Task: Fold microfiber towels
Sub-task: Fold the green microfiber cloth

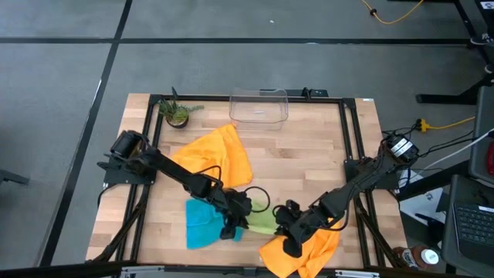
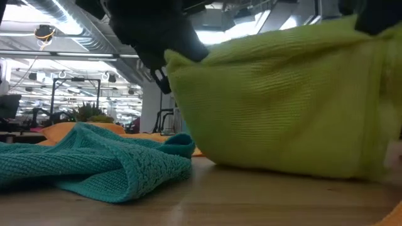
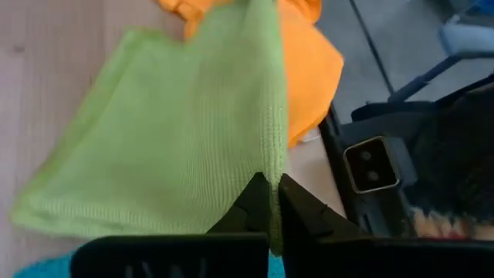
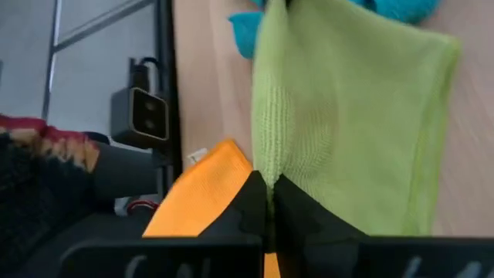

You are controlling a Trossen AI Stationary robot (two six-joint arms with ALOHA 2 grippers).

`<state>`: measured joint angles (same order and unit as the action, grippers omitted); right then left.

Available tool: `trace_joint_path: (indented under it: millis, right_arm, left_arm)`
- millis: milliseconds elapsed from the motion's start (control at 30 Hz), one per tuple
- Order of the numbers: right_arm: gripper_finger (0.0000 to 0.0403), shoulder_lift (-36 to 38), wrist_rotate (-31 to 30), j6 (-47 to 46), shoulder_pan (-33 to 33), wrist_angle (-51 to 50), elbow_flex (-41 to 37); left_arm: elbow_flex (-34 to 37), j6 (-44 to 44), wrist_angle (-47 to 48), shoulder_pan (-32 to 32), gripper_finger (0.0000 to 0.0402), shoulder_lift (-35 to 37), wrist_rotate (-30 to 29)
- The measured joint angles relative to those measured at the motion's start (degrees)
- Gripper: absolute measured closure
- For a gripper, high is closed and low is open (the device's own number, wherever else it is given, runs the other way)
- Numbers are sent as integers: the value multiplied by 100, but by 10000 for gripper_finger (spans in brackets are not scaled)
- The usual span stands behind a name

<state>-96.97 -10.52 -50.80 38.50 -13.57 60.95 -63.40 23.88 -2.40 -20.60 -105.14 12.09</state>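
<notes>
Lime green towel [image 1: 261, 223] hangs stretched between both grippers near the table's [image 1: 309, 154] front edge, apparently lifted just off the wood. The left gripper [image 3: 273, 202] pinches one edge tight; the right gripper [image 4: 268, 199] pinches the opposite edge. Teal towel [image 1: 202, 222] lies crumpled beside it, orange towels [image 1: 218, 154] behind and right.

On the table [image 1: 309, 147], one towel [image 1: 262, 222] hangs between the left gripper [image 1: 234, 225] and right gripper [image 1: 287, 232]. A second towel [image 1: 202, 223] lies left of it, a third [image 1: 220, 158] behind, a fourth [image 1: 309, 251] right at the front edge. Bin [image 1: 258, 106] and plant [image 1: 177, 114] stand at the rear.
</notes>
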Motion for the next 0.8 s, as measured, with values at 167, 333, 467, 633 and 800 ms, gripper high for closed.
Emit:
trace_joint_path:
  millis: [167,333,467,633,800]
  right_arm:
    - [396,-43,-162,-311,-10,-407,-2]
    - [396,-43,-649,-609,-15,-737,-2]
    - [396,-131,-824,-907,-41,-831,-97]
    - [396,-456,-749,-1004,-133,-828,-162]
    - [394,-734,-733,-1002,-203,-882,-164]
  left_arm:
    - [-4,108,22,489,401,2,314]
    - [-9,82,181,928,401,-75,352]
    - [-11,-2,214,1070,401,-153,368]
    - [-9,-28,69,1052,401,-482,343]
    - [-16,-304,-167,995,401,-785,-215]
